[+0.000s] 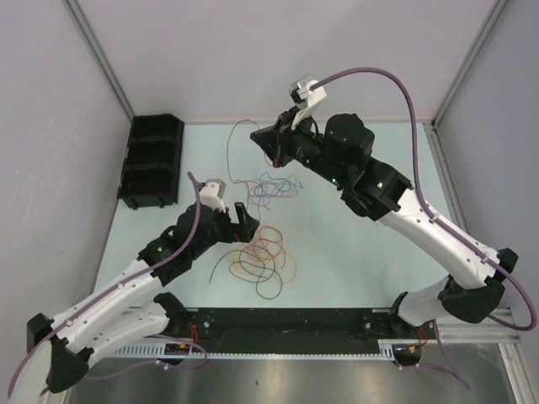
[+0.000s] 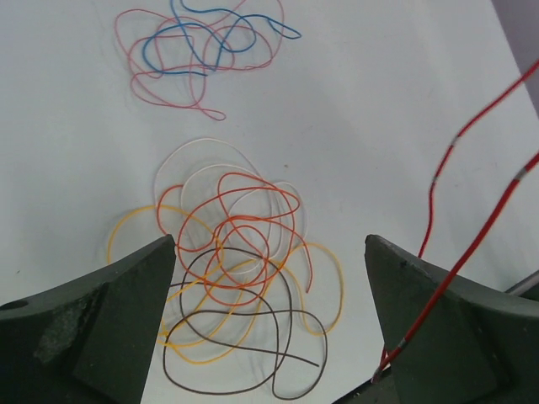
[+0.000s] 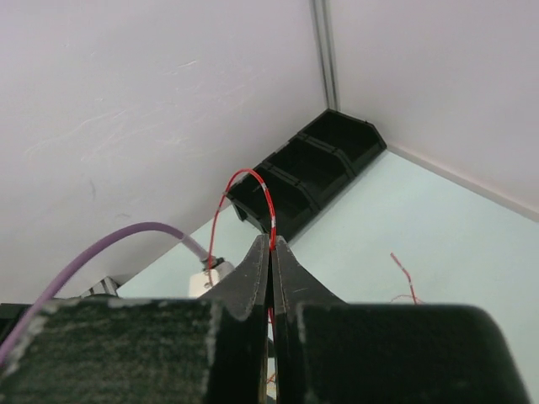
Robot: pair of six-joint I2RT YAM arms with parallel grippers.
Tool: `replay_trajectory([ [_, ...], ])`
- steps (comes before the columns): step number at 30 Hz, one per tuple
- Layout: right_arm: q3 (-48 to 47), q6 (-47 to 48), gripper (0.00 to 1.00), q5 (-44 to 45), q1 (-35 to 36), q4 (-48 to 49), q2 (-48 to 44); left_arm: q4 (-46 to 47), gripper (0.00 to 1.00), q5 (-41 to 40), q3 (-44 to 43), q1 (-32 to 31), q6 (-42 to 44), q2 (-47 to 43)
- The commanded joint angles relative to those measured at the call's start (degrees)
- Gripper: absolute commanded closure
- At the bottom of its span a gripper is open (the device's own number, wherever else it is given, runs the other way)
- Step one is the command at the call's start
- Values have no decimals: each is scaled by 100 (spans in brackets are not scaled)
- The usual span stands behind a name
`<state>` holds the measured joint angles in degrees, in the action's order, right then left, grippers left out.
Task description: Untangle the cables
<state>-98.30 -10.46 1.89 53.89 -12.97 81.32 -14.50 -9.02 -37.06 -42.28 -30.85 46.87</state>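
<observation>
My right arm's jaws, clamped shut on a hair-thin red wire point(image 3: 247, 172), hold it high at the far side, while my left arm's jaws gape wide, empty, directly above the nearer orange, yellow and brown loops point(image 2: 240, 261) on the pale worktop point(image 1: 362, 261).

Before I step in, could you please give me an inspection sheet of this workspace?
Surface: pale green table.
Job's things: near tangle, orange, yellow, brown and white; far tangle, blue and pink; red wire, lifted.
Clutter: black bins, far left corner.
Claws: left claw open over the near tangle; right claw shut on the red wire.
Cables: mauve hoses along both arms.
Surroundings: white walls.
</observation>
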Motion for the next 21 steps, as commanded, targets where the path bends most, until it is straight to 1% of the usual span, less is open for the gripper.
replay_trajectory([
  [1,-400,26,100,469,-141,-337,130,-1016,0,-882,-783,-122,141,-197],
  [2,-400,9,100,548,-194,-381,130,-1594,0,-935,-925,-122,167,-144],
  [4,-418,-35,100,864,-282,-451,147,-2037,0,-953,-1110,-122,150,-73],
  [5,-427,-131,100,979,-430,-521,147,-2291,0,-822,-1215,-140,141,-116],
  [6,-470,-201,100,1180,-519,-574,174,-2346,0,-751,-1225,-149,149,-204],
  [7,-471,-254,100,1147,-650,-627,182,-2408,0,-733,-1286,-157,63,-327],
  [8,-453,-307,100,1086,-904,-662,183,-2452,0,-742,-1304,-149,-17,-693],
  [9,-427,-360,100,1007,-1019,-698,183,-2443,0,-942,-1330,-149,-52,-923],
  [11,-199,-422,100,893,-1196,-681,78,-2426,0,-1469,-1383,-149,-490,-1520],
  [12,-76,-465,100,753,-1336,-619,16,-2365,0,-2133,-1366,-157,-640,-2141],
  [13,308,-475,100,647,-1381,-541,-185,-2251,0,-2357,-1200,-149,-894,-2521],
  [14,494,-475,100,515,-1416,-322,-274,-1545,0,-2446,-1033,-149,-835,-2847],
  [15,688,-509,100,262,-1442,-242,-370,-1007,0,-2395,-840,-157,-609,-3433],
  [16,811,-553,100,137,-1451,-206,-423,-480,0,-2116,-403,-149,-206,-3631],
  [17,995,-597,100,6,-1443,-197,-502,474,0,-1896,-207,-157,-37,-3746],
  [18,1058,-633,100,-283,-1434,-214,-512,997,0,-1563,-40,-149,470,-3790],
  [19,1111,-763,100,-416,-1425,-223,-529,1376,0,-724,49,-149,657,-3556],
  [21,1278,-861,100,-767,-1408,-241,-547,1354,0,-357,-239,-149,834,-2950],
])
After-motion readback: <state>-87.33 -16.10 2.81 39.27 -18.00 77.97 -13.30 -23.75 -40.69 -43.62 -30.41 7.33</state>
